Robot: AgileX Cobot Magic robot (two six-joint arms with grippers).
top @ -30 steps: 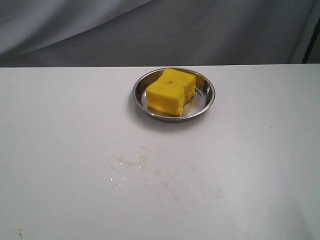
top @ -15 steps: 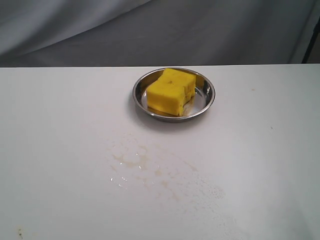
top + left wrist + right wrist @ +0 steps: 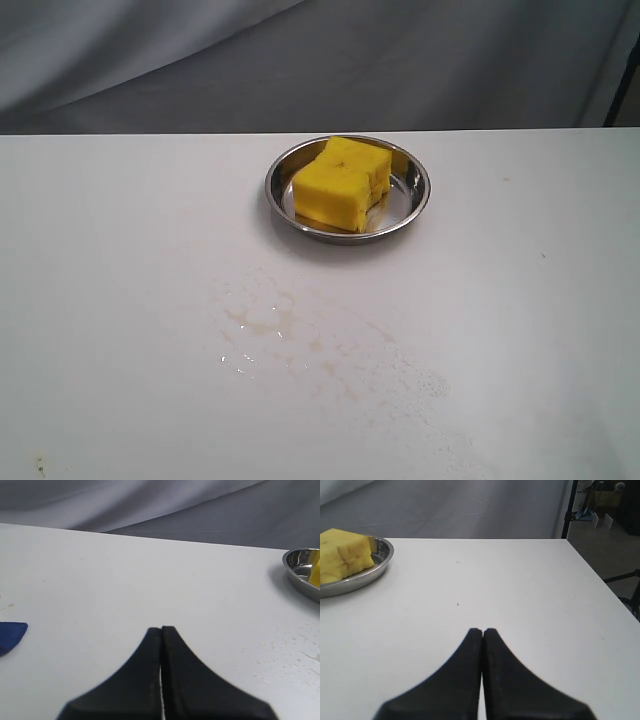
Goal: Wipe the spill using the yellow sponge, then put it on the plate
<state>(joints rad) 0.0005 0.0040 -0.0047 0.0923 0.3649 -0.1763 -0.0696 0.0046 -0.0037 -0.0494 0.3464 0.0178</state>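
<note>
The yellow sponge (image 3: 343, 183) lies inside the plate (image 3: 415, 205) at the back middle of the white table; both also show in the right wrist view, sponge (image 3: 342, 555) in plate (image 3: 384, 560). The plate's rim (image 3: 300, 577) with a sliver of the sponge (image 3: 315, 569) shows in the left wrist view. No amber puddle remains; only faint smeared wet streaks (image 3: 275, 325) lie in front of the plate. My left gripper (image 3: 161, 629) is shut on nothing, well above bare table. My right gripper (image 3: 483, 630) is shut and empty too. Neither gripper appears in the exterior view.
A blue object (image 3: 10, 636) lies on the table at the edge of the left wrist view. The table's edge (image 3: 600, 580) runs beside the right gripper, with a dark stand (image 3: 568, 510) beyond. Grey cloth (image 3: 320, 60) hangs behind the table.
</note>
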